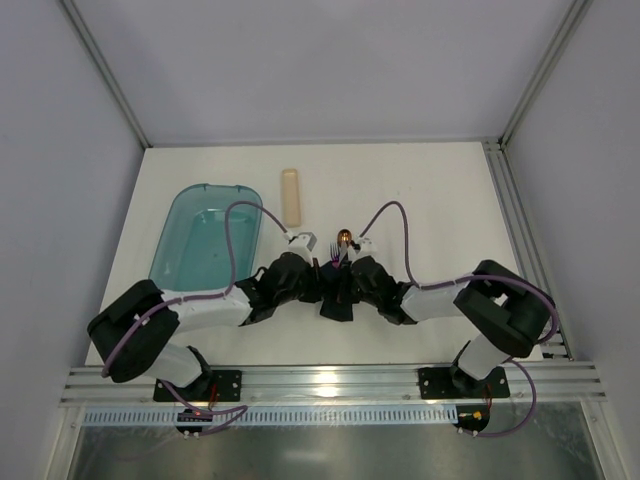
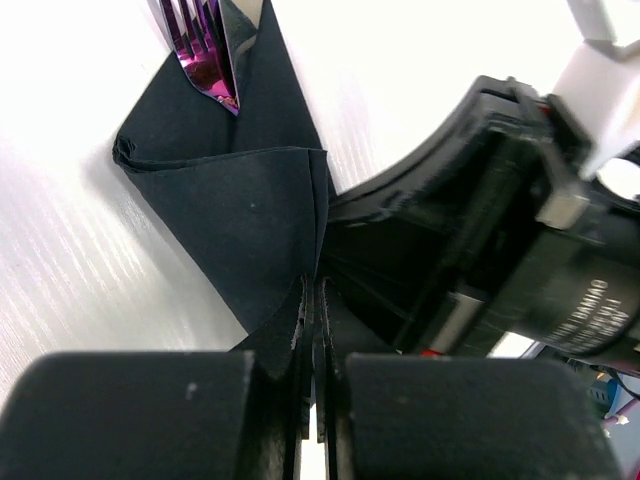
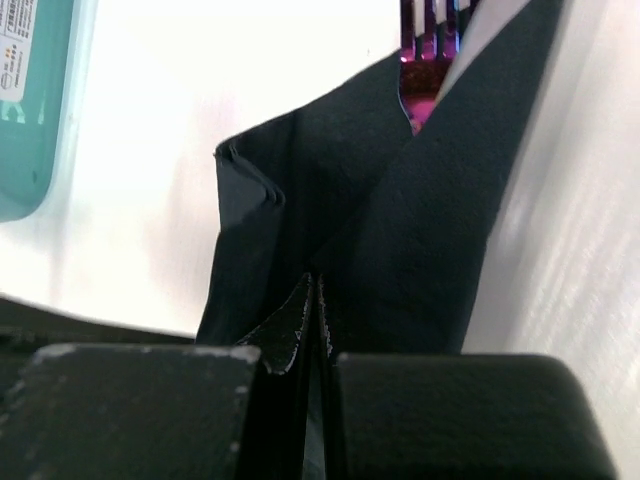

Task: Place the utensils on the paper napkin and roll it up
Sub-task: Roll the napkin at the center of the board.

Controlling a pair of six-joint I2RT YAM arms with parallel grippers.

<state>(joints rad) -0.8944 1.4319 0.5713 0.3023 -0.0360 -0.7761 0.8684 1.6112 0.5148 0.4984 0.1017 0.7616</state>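
Both hands are closed on the paper napkin [image 2: 240, 210]. The left hand [image 2: 312, 345] pinches a pointed corner of the dark sheet just in front of itself. The right hand [image 3: 316, 335] pinches the sheet in the same way. The napkin lies folded over the utensils [image 1: 340, 245]. Ahead of each hand, the fork tines [image 2: 205, 45] and the spoon bowl come out at the far end of the fold.

I judge that the step in hand is the rolling. To do it well, both hands should move together and at the same height, so that the thin paper does not tear between them. The pull should be gentle and go across the handles, not along them; otherwise the cutlery can slide out of the open end. The fold should sit tight against the metal.

The wrist views show the grip and the paper layers, but not the whole bundle. Only the top view shows the spoon bowl [image 1: 345, 238] beyond both hands. It also shows the whole teal tub [image 1: 205, 235] well to the left of the left hand, and a beige stick [image 1: 290, 197] on the counter [image 1: 430, 190]. The left wrist view and the top view both show the right arm [image 2: 500, 230] very close beside the left hand.
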